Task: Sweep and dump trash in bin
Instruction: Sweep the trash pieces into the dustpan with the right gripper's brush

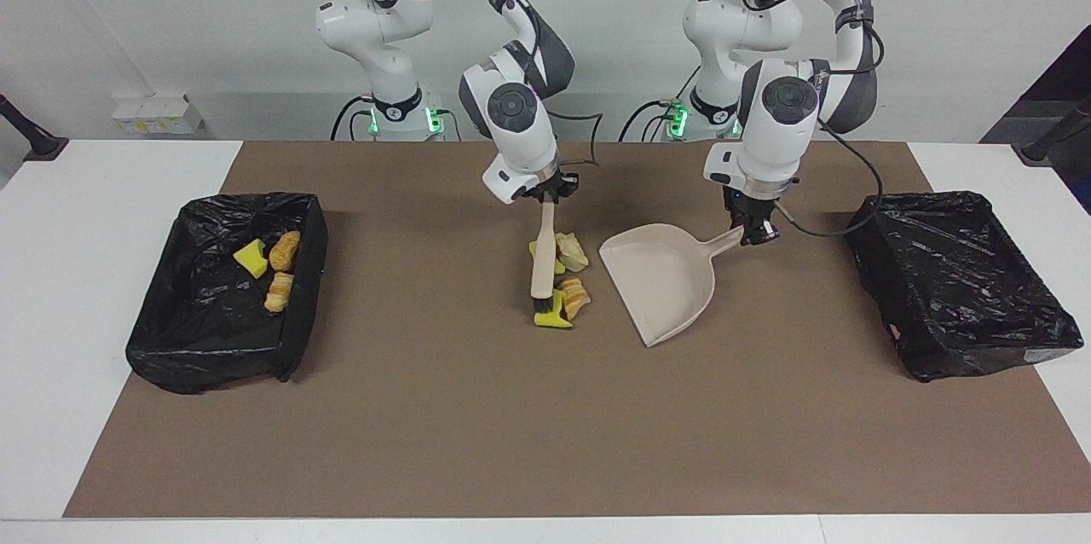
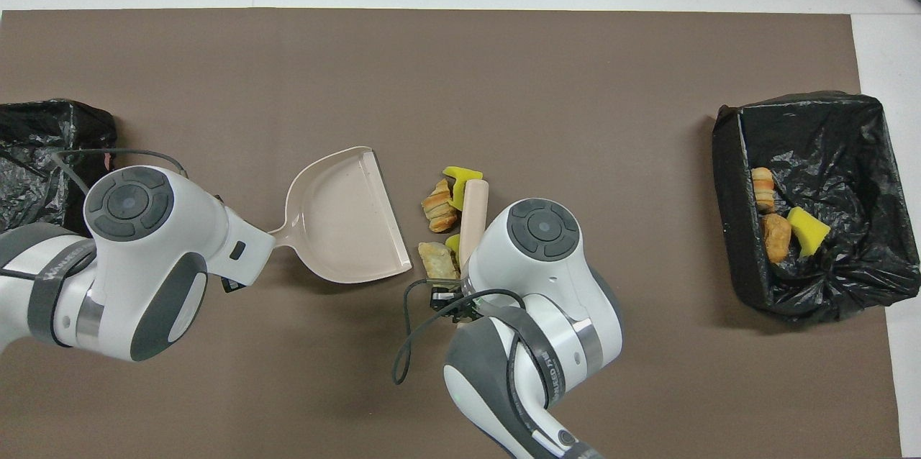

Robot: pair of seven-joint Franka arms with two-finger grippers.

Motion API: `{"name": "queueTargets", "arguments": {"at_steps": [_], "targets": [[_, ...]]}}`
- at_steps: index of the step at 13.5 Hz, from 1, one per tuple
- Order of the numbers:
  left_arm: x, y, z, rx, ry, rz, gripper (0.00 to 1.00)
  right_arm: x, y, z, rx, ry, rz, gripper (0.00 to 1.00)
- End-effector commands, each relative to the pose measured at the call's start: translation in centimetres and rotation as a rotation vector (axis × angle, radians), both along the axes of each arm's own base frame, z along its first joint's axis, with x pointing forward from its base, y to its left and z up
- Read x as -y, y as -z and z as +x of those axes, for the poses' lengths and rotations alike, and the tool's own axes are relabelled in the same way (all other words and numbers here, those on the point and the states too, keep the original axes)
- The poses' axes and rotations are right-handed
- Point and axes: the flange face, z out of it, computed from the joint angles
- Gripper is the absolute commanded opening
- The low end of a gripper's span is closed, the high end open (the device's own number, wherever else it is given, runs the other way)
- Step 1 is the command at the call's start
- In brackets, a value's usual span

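Table: a white top is covered by a brown mat, on which everything is laid out.
Bins: two black-lined bins are set at the mat's ends; the bin at the right arm's end is seen to contain three scraps, and the bin at the left arm's end is seen without any.
Dustpan: it is held by its handle in the clenched left gripper, with its open mouth turned toward the scraps.
Brush: its handle end is grasped by the clenched right gripper; its dark bristles are lowered onto the mat beside the scraps.
Trash: four loose scraps, yellow sponge and tan bread-like lumps, are bunched against the brush between it and the dustpan, just beside the pan's mouth.
Step in hand: the sweeping of a second batch toward the pan is judged to be under way.
Next move: a short further push across the pan's lip is called for, with the lip kept flat on the mat so that no scrap is driven underneath or past its corners.
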Motion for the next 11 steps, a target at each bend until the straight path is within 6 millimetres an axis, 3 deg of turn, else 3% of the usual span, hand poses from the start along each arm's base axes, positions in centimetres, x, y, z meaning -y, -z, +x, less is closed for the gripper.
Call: {"name": "queueTargets", "arguments": {"at_steps": [1,4,8,11], "targets": [[-0.5,-0.3,-0.8,0.026,0.007,-0.014,0.0,-2.9,-0.3,-1.1,-0.006,0.054,0.057,0.0],[-0.7,-0.2,-0.9,0.021,0.005,-0.012,0.0,-6.7,0.7,-3.2,0.021,0.1,0.065,0.0],[-1.0,-0.1,-1.0,0.012,-0.004,-0.01,0.0,-10.4,-1.0,-5.8,0.006,0.082,0.119,0.0],[-1.1,-0.1,-0.9,0.016,-0.013,-0.011,0.0,-13.7,-2.6,-9.1,0.019,0.01,0.147,0.0]]}}
